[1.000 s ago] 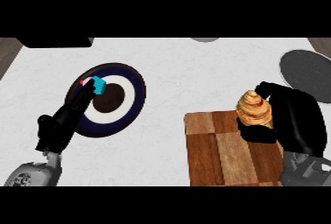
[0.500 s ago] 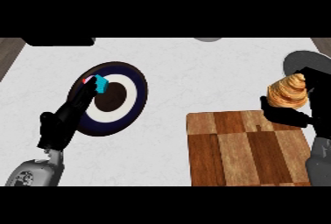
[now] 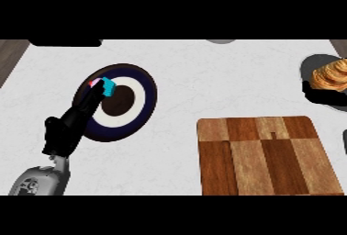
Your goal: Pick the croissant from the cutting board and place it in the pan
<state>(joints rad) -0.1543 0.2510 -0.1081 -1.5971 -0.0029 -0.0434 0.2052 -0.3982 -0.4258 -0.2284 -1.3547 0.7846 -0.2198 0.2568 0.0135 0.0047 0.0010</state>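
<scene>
Counter [image 3: 203, 69] first: cutting board [image 3: 267, 156] at its near right, bare. Ringed plate [image 3: 122, 108] toward the left. Pan [image 3: 318, 64] at the right edge, mostly cut off. Croissant [image 3: 331, 75] is over the pan, right hand [image 3: 325, 94] curled round it from below. Left hand [image 3: 68, 128] grips a small cyan-and-pink block over the plate. Your risk: release too close to the rim and it tips out onto the counter. No readable writing.
</scene>
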